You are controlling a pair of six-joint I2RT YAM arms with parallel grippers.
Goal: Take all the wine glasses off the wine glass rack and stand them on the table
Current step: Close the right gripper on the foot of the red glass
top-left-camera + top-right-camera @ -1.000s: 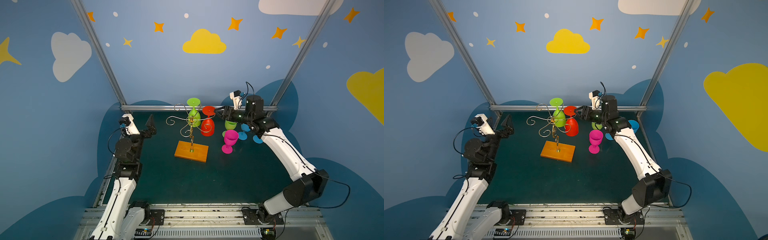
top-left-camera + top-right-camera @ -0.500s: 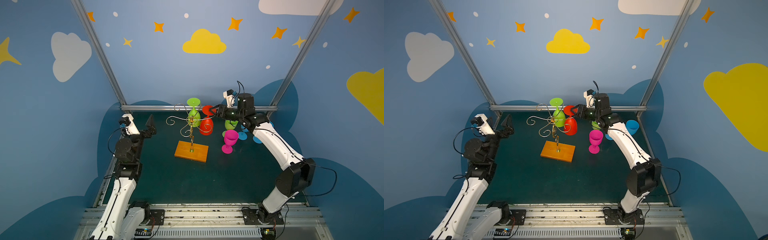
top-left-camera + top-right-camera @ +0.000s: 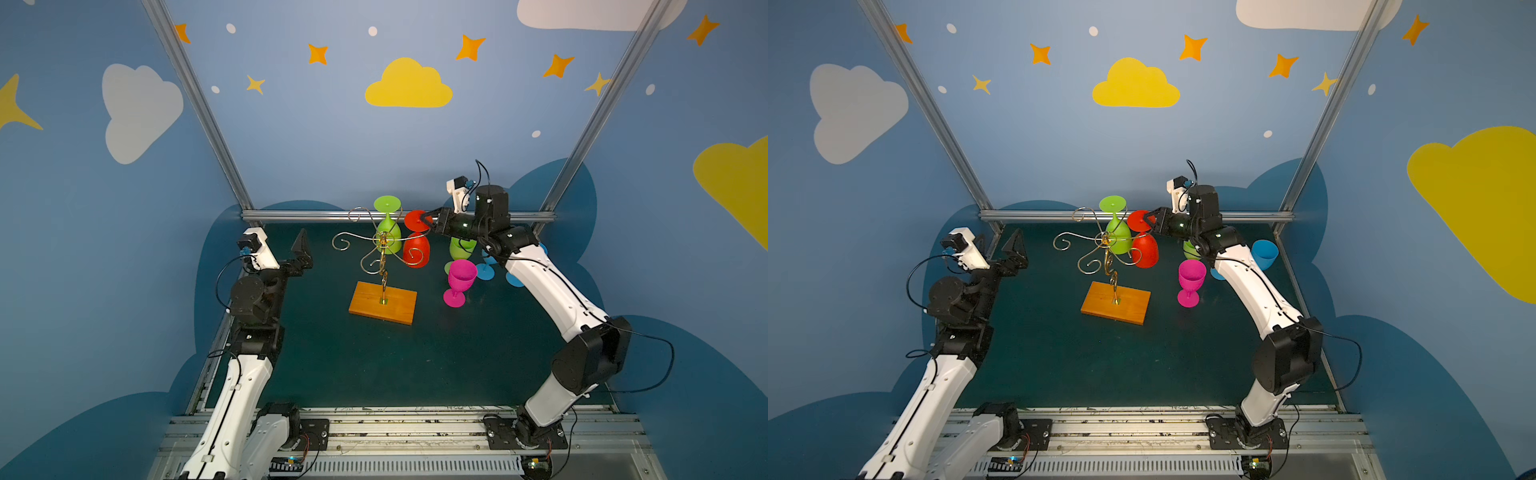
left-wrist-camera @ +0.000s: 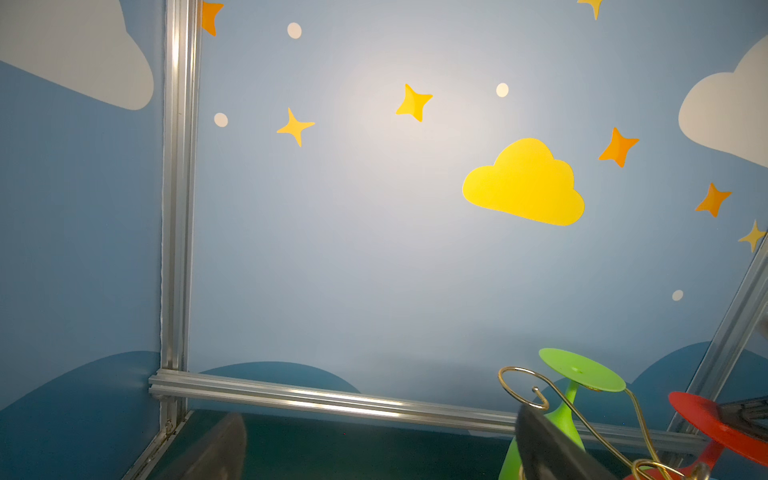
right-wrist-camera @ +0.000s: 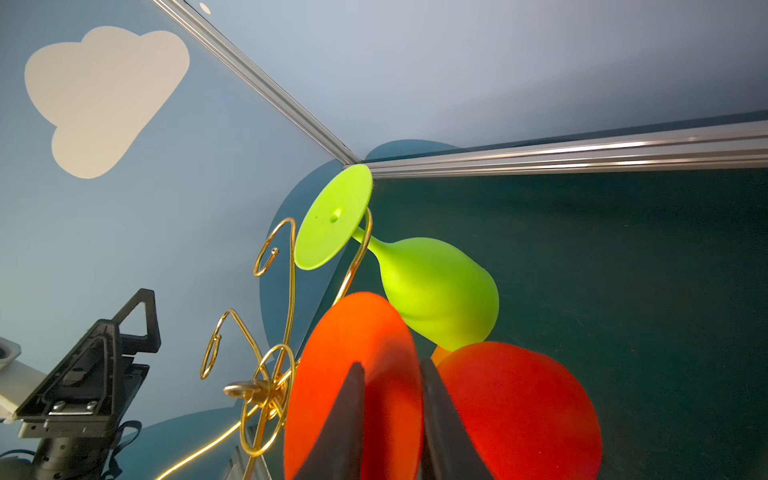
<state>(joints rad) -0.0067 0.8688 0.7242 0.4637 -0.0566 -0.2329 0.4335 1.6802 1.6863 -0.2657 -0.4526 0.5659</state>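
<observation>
Two arms frame your scene. Nearest, mid-table, the wine glass rack [image 3: 374, 303] stands on its wooden base, with a pink glass [image 3: 460, 274] upright on the table to its right. A little farther, at the left, the left gripper [image 3: 999, 248] hangs with jaws spread wide, holding nothing.

Farther back, the red wine glass [image 3: 415, 251] hangs bowl-down from a right-hand scroll, close beside a green wine glass [image 3: 394, 243] hung behind it. The right gripper [image 3: 428, 219] sets its jaws narrowly around the red foot. You cannot tell whether they pinch it yet.

Judge the glass light, matte and probably plastic: tough, but its thin foot may flex and slip. Take the stem just under the foot and slide outward along the wire, since the slim rack looks easy to tip.
</observation>
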